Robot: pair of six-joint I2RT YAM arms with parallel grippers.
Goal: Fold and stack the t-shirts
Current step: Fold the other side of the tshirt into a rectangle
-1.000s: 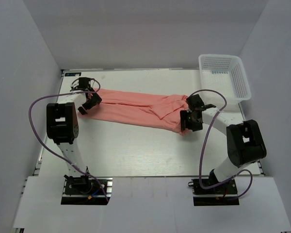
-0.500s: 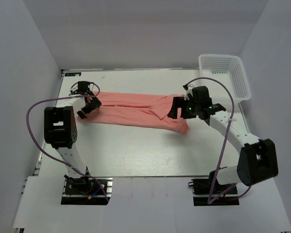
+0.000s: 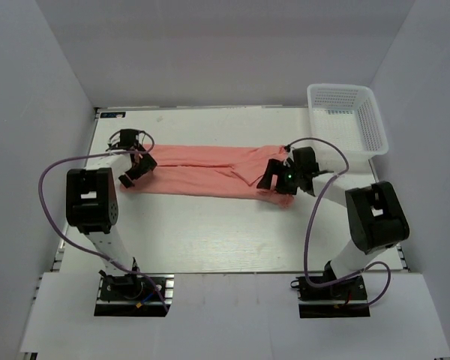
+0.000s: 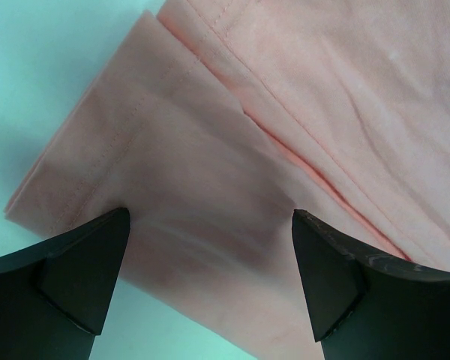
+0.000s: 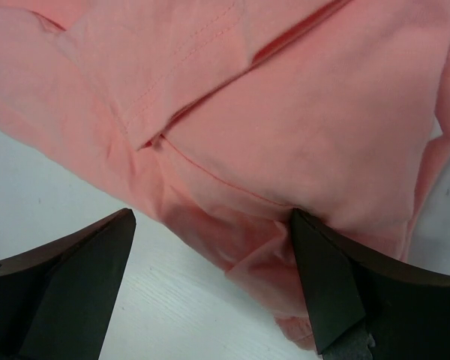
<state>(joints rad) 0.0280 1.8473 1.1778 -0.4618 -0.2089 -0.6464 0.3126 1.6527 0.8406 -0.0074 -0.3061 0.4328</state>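
The white table [image 3: 210, 232], smooth and faintly grained, fills the floor of the workspace. Across its middle, a little toward 12 o'clock, lies the salmon-pink t-shirt [image 3: 202, 169], drawn out into a long narrow band from 9 o'clock to 3 o'clock and dipping slightly toward 6 o'clock at its 3 o'clock end. The cloth is soft, plain and matte, without print. It is layered on itself, and stitched hems and overlapping folds show in both wrist views. The 9 o'clock end lies flat with a squared, doubled edge, while the 3 o'clock end is more rumpled and bunched. The left arm [image 3: 94, 199] and the right arm [image 3: 371, 214], white tubes with black joint blocks, reach in from 6 o'clock. Each bends over one end of the band and hides a little of it from above. A white plastic mesh basket [image 3: 371, 120], rectangular with flared walls, sits in the 1 o'clock corner of the table, apart from the shirt. The left claw [image 3: 135, 166] hangs over the 9 o'clock end, its dark wedge-shaped fingers spread wide with flat cloth between them and nothing gripped. The right claw [image 3: 274, 174] is low over the 3 o'clock end, its fingers likewise wide apart, straddling the bunched fabric.
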